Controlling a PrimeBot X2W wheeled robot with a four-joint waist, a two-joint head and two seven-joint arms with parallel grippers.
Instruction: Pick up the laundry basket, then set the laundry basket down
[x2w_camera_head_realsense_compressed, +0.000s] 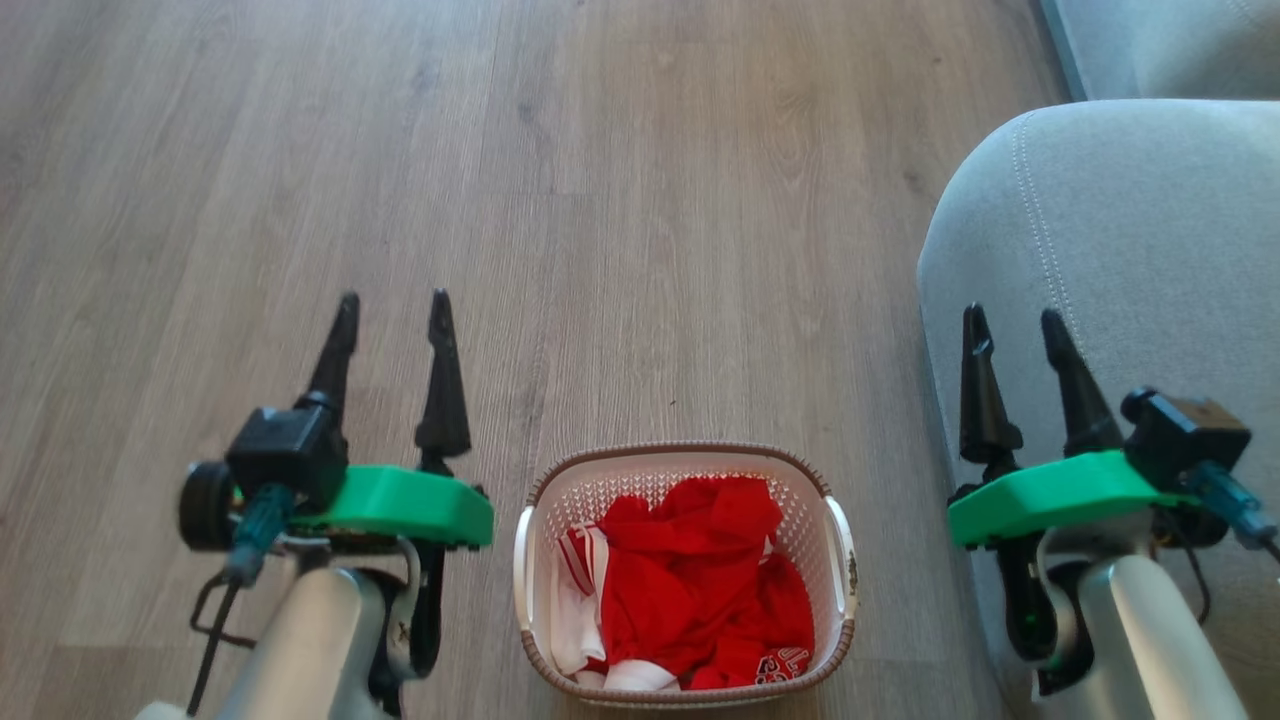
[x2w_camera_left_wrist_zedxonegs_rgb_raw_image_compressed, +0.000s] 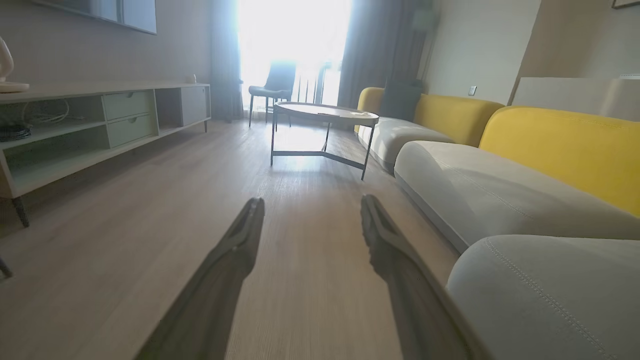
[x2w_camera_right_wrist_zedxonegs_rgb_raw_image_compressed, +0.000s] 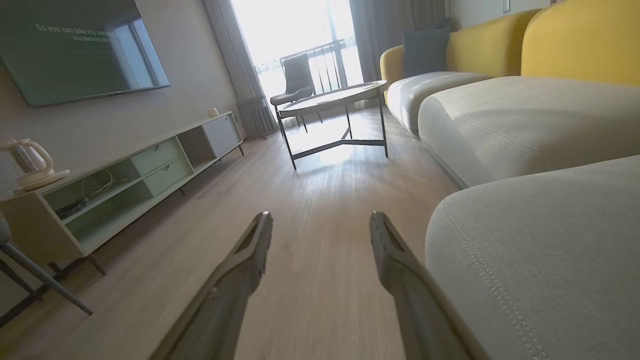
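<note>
1. Currently the laundry basket (x2w_camera_head_realsense_compressed: 682, 449) sits flat on the wood floor (x2w_camera_head_realsense_compressed: 640, 200), between your two arms and near the floor's right edge, where the grey sofa (x2w_camera_head_realsense_compressed: 1120, 250) begins. Its brown braided rim faces up and the red-and-white clothes (x2w_camera_head_realsense_compressed: 700, 580) lie loose inside, below the rim.
2. You have the left gripper (x2w_camera_head_realsense_compressed: 393, 300) spread wide with nothing between its fingers. It hangs over bare floor to the basket's left, apart from it.
3. You have the right gripper (x2w_camera_head_realsense_compressed: 1011, 314) just as wide and just as empty. It hangs to the basket's right, over the sofa's rounded end.
4. This reads as a ready pose: one gripper on each side, matching the left handle (x2w_camera_head_realsense_compressed: 522, 570) and the right handle (x2w_camera_head_realsense_compressed: 843, 555) on the basket's walls, so a two-handed lift looks like the plan. No lift has begun.
5. Room on your left is generous, with open boards out to the TV cabinet (x2w_camera_left_wrist_zedxonegs_rgb_raw_image_compressed: 100, 125).
6. Room on your right is tight. The sofa cushion sits just beside the right gripper's outer finger in the right wrist view, so bring that arm inward and down rather than outward.
7. Ahead, the floor is open up to the coffee table (x2w_camera_left_wrist_zedxonegs_rgb_raw_image_compressed: 325, 112), well apart from the basket, which leaves you space to set it down.
</note>
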